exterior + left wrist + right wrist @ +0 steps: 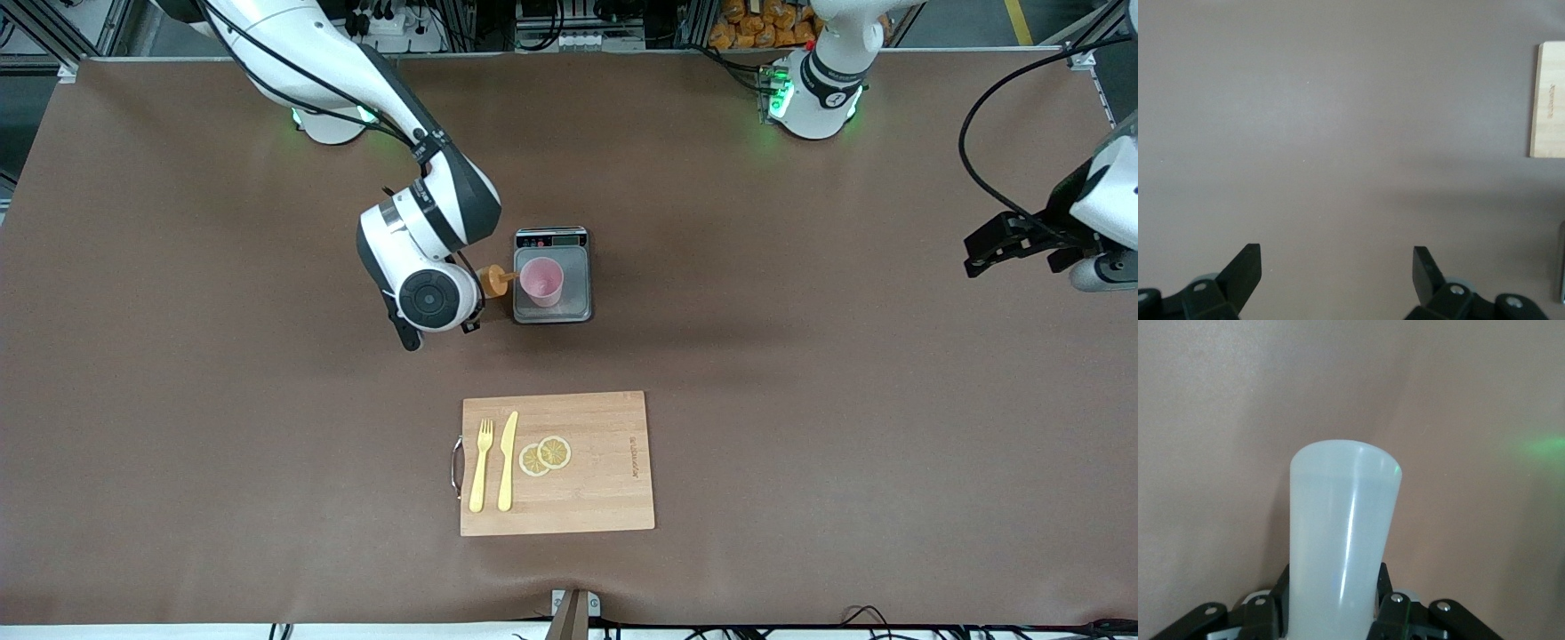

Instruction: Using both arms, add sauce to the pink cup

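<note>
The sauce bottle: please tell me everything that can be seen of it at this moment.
The sauce bottle is slim, of translucent whitish plastic, with an orange nozzle cap. The right hand is shut on its body and holds it tipped on its side in the air. Its nozzle points at the rim of the pink cup, which stands on a small scale. No sauce can be seen leaving it. The left arm is moving with its hand open.

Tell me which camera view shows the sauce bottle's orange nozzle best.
The front view: the sauce bottle's orange nozzle shows there, tipped toward the pink cup on the scale, though the right arm hides the body. The right wrist view shows only the whitish bottle body in the right gripper. The left wrist view shows none of it.
</note>
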Available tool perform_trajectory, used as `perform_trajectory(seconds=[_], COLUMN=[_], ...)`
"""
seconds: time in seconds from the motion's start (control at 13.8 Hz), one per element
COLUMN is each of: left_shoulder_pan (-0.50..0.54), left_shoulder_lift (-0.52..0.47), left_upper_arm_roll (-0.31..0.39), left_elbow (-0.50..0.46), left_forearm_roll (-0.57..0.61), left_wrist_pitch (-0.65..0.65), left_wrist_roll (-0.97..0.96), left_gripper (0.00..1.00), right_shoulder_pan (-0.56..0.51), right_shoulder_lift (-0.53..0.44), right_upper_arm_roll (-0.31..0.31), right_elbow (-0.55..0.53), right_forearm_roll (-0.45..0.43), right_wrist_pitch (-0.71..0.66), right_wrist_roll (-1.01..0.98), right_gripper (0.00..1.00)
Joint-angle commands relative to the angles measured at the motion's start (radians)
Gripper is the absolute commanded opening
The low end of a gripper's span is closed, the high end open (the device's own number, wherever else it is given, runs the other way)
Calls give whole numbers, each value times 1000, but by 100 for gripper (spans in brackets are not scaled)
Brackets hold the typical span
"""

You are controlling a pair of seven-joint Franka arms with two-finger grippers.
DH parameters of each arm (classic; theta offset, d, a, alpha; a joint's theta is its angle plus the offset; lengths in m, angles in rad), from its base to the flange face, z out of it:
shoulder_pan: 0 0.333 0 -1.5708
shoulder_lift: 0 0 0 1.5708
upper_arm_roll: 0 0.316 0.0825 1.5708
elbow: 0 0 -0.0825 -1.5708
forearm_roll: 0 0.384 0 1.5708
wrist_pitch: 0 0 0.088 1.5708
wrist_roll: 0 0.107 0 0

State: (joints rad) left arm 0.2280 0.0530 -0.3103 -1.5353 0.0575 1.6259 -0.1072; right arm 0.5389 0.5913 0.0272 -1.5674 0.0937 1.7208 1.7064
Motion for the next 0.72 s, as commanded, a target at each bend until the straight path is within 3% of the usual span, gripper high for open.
perform_trajectory(seconds=[0.0,0.29,0.65], left_shoulder_pan=[-94,-159,-159], left_shoulder_lift=[-32,-47,-65], left_upper_arm_roll=[120,218,192], left_elbow=[6,0,-25], left_forearm_roll=[-37,-59,-84], left_wrist_pitch=[-47,-60,-61], left_wrist_roll=[46,98,69], left_gripper=[100,100,100], right_shoulder_pan=[21,45,73], right_shoulder_lift=[33,36,65], right_upper_arm_roll=[-7,-7,-7], right_elbow=[81,98,132], right_forearm_roll=[-69,-114,-135], right_wrist_pitch=[-95,-139,-174], right_wrist_roll=[38,59,99], right_gripper=[50,49,49])
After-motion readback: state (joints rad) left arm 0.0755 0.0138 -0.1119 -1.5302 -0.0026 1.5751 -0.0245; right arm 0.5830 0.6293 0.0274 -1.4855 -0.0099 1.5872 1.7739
